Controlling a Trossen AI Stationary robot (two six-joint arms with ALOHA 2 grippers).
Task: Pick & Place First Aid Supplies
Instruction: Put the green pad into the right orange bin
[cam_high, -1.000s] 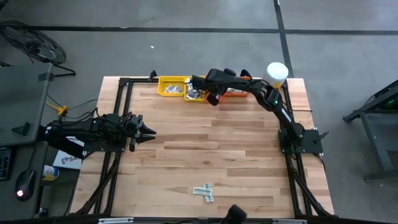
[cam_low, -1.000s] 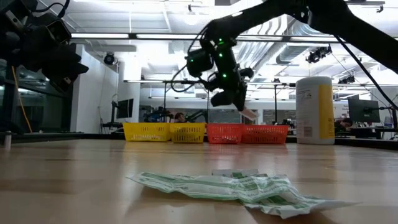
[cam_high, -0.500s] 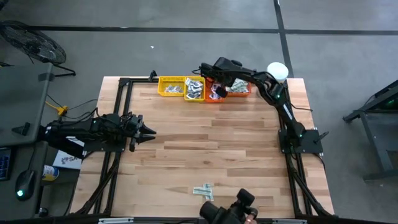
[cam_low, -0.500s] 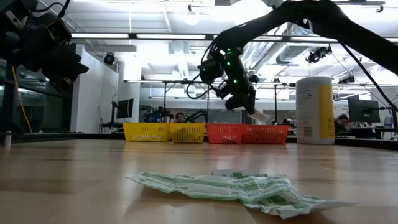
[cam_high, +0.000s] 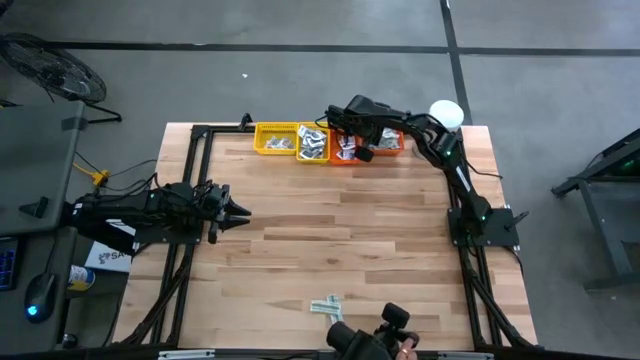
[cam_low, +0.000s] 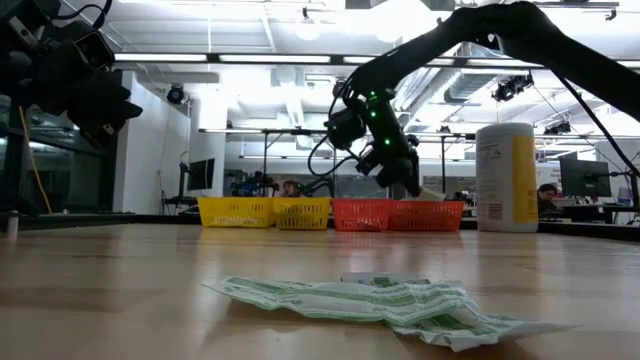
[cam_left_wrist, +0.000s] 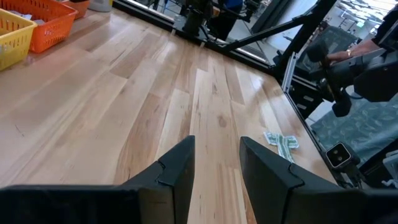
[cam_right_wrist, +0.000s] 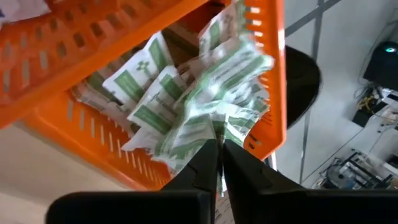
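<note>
The first aid supplies are small white-and-green paper packets. Some fill the red tray (cam_right_wrist: 81, 134) at the table's far edge, and a small heap (cam_high: 328, 307) (cam_low: 390, 300) lies near the front edge. My right gripper (cam_high: 364, 152) (cam_low: 414, 190) hangs over the red tray (cam_high: 385, 148), shut on one packet (cam_low: 432, 194). My left gripper (cam_high: 243, 211) (cam_left_wrist: 216, 163) waits at the table's left, open and holding nothing. My right gripper pinches a white-and-green packet by one edge (cam_right_wrist: 217, 132) between its two fingertips. The fingers slant down from above over the red tray. The packet sticks out past the fingertips, just above the packets lying in the tray; whether it touches them I cannot tell.
Two yellow trays (cam_high: 278, 140) (cam_low: 265, 212) stand left of the red ones. A white-and-yellow canister (cam_high: 446, 113) (cam_low: 507, 177) stands at the far right corner. A person's hand with a dark device (cam_high: 372, 340) reaches in at the front edge. Bare wood (cam_high: 340, 240) lies between.
My right gripper has carried the packet along the far edge toward the table's right, staying over the red trays. It has sunk lower and rolled at the wrist. The dark device with the hand has come into view at the front edge.
</note>
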